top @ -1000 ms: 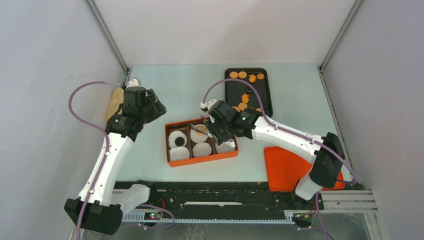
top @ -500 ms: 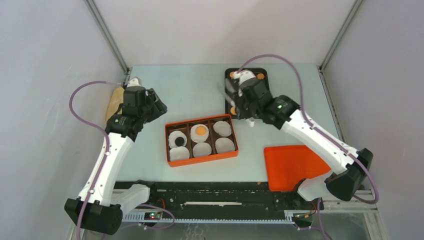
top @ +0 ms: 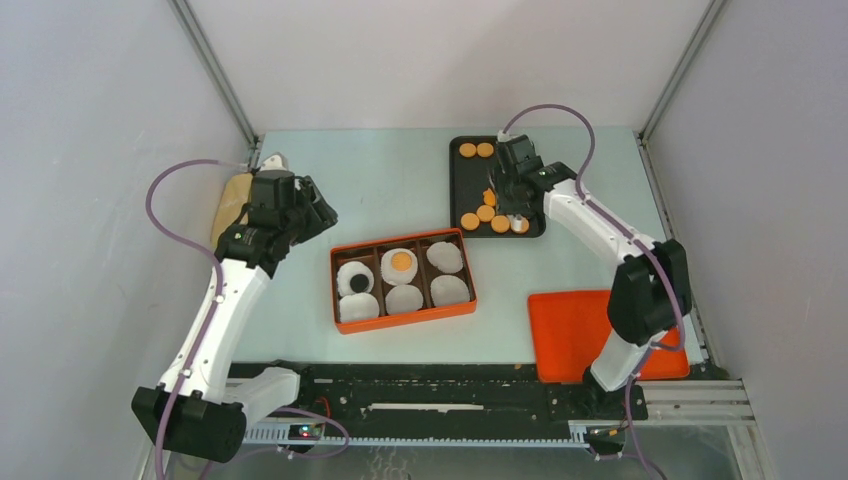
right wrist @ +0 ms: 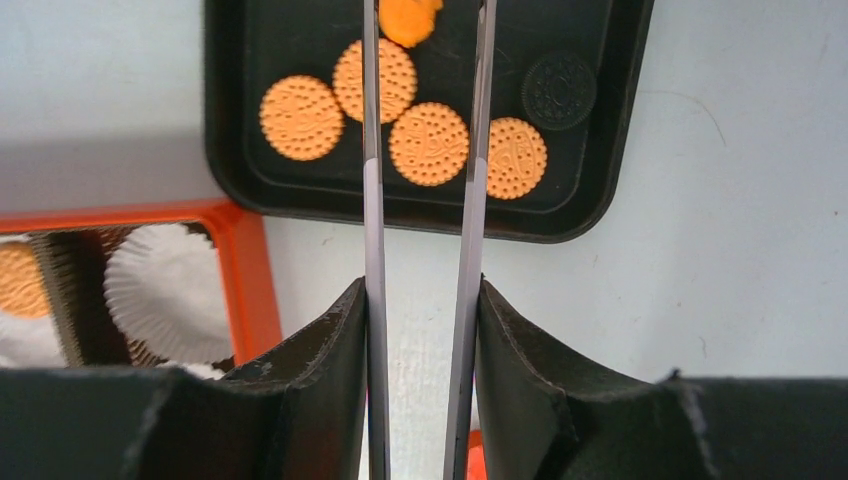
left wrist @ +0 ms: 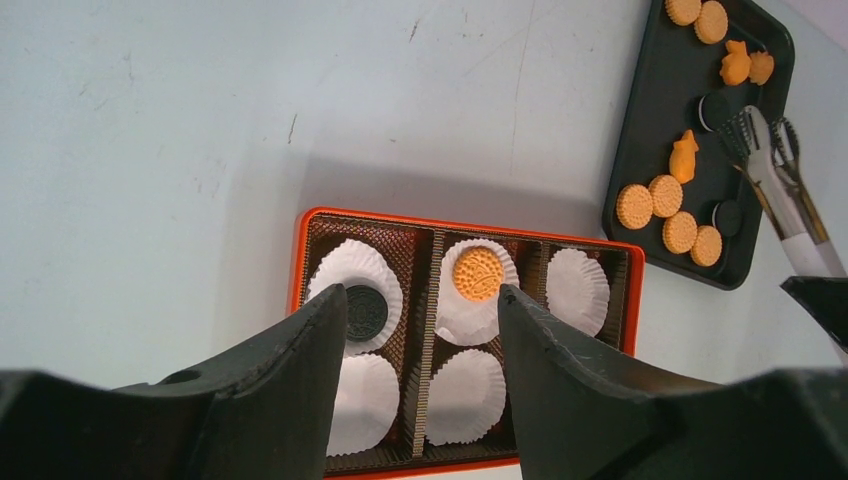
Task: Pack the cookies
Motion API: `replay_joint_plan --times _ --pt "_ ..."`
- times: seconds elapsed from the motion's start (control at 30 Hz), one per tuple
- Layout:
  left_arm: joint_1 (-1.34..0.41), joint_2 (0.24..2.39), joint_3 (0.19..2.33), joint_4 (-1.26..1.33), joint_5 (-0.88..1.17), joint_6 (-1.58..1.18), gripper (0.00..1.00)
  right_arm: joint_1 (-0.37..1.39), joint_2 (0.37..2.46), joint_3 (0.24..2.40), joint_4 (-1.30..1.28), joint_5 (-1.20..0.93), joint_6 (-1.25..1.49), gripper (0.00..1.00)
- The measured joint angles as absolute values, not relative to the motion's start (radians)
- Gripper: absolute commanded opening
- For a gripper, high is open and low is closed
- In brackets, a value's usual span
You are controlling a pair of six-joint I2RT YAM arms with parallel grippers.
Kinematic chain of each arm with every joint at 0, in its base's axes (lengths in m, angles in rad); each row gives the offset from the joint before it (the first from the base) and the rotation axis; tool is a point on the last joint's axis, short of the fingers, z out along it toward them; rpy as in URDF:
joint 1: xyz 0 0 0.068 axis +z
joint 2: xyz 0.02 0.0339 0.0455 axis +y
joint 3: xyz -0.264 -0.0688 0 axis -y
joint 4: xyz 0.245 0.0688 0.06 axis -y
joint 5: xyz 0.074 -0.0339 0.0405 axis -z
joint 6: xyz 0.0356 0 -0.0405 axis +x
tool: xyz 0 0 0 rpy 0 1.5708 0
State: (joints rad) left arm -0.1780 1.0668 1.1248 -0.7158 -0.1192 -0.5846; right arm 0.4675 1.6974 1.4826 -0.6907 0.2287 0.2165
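Beyond the right gripper the tongs run out at the top edge, so their tips cannot be seen. The orange cookie between the blades is cut off there too. The fingers of the left gripper cover part of the two paper cups nearest to it in the box.

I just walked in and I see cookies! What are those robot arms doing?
The right gripper holds tongs over the cookies on the black tray. In the orange box, two of the six paper cups have a cookie in them. The left gripper hangs open nearby, holding nothing.
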Motion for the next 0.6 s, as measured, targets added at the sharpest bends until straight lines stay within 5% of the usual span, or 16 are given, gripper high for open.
replay_joint_plan --times 0.6 --pt "-0.175 1.067 1.125 -0.715 -0.12 -0.576 0.63 0.354 1.941 1.588 -0.649 0.123 0.234 0.53"
